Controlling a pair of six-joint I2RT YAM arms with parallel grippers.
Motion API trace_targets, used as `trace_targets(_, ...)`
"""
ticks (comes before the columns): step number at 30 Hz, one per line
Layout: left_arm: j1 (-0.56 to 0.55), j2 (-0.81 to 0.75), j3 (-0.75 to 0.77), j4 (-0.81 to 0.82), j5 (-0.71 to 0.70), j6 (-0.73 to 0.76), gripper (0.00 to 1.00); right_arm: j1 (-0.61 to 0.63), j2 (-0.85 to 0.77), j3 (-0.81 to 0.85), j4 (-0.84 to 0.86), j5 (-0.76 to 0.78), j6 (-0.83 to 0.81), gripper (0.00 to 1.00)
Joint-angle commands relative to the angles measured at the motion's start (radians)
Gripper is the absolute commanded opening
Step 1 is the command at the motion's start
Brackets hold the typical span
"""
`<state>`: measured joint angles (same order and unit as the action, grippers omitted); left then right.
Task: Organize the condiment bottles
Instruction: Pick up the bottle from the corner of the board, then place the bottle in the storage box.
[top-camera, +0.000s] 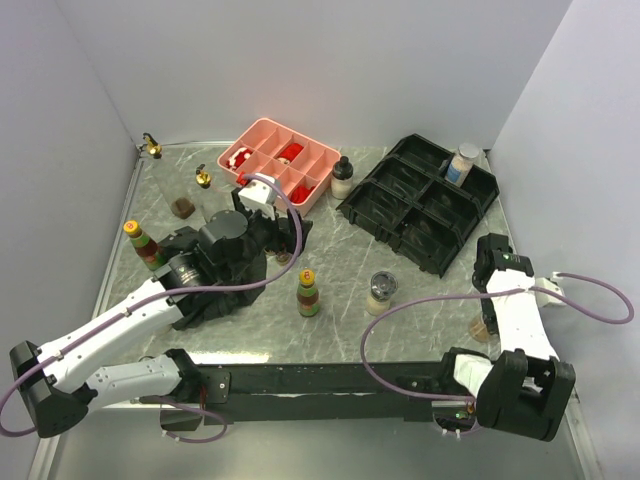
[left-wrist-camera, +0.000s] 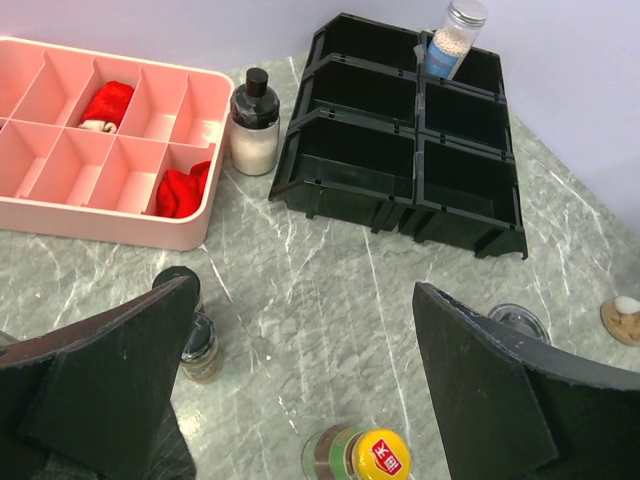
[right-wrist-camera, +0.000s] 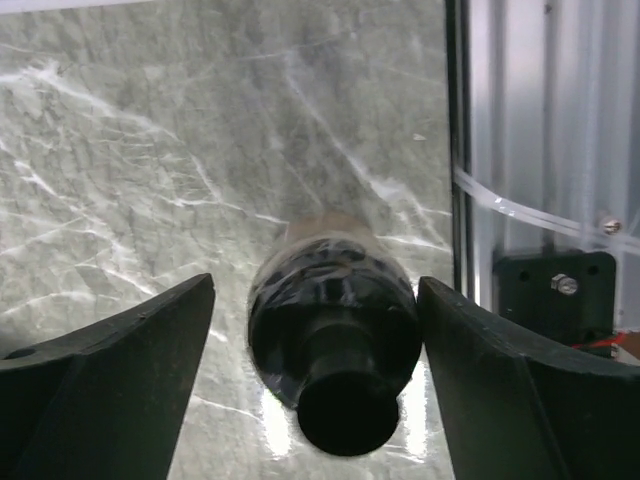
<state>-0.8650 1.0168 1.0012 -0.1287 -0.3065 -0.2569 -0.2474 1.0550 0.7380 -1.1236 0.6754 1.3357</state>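
My right gripper (right-wrist-camera: 315, 285) points down at a dark bottle with a black cap (right-wrist-camera: 335, 340) standing near the table's right edge. Its open jaws stand on either side of the bottle, with a gap showing on the left. In the top view this bottle (top-camera: 482, 327) is mostly hidden under the right gripper (top-camera: 488, 318). My left gripper (left-wrist-camera: 302, 290) is wide open and holds nothing, hovering above the black cloth (top-camera: 230, 285). A yellow-capped bottle (left-wrist-camera: 370, 455) stands below and ahead of it. Two small dark-lidded jars (left-wrist-camera: 200, 345) sit by its left finger.
A black compartment organizer (top-camera: 420, 200) at the back right holds one grey-lidded jar (top-camera: 463, 163). A pink tray (top-camera: 285, 165) with red pieces sits at the back, a black-capped white bottle (top-camera: 342, 178) beside it. Gold-spouted bottles (top-camera: 203, 180), another yellow-capped one (top-camera: 140, 240) and a shaker (top-camera: 382, 292) stand around.
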Motion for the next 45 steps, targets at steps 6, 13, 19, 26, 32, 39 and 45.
trace_targets(6, -0.008, -0.003, 0.031, 0.006, -0.048, 0.013, 0.96, -0.009, 0.023, -0.005, 0.039, 0.049, 0.043, 0.42)
trace_targets(13, -0.009, 0.008, 0.034, 0.001, -0.085, 0.008, 0.97, -0.009, -0.07, 0.07, 0.007, 0.09, -0.05, 0.31)
trace_targets(19, -0.008, 0.022, 0.063, -0.037, -0.088, -0.011, 0.96, -0.009, -0.145, 0.17, 0.06, 0.043, -0.246, 0.19)
trace_targets(26, -0.008, -0.003, 0.062, -0.035, -0.091, -0.016, 0.96, -0.003, -0.245, 0.248, 0.342, -0.225, -0.609, 0.14)
trace_targets(32, -0.008, -0.018, 0.065, -0.04, -0.089, -0.022, 0.96, 0.016, -0.259, 0.259, 0.641, -0.65, -0.816, 0.09)
trace_targets(39, -0.008, -0.026, 0.07, -0.045, -0.114, -0.012, 0.96, 0.117, -0.034, 0.386, 0.878, -0.648, -0.882, 0.08)
trace_targets(45, -0.009, -0.043, 0.062, -0.035, -0.118, -0.007, 0.96, 0.172, 0.202, 0.536, 1.058, -0.642, -1.004, 0.09)
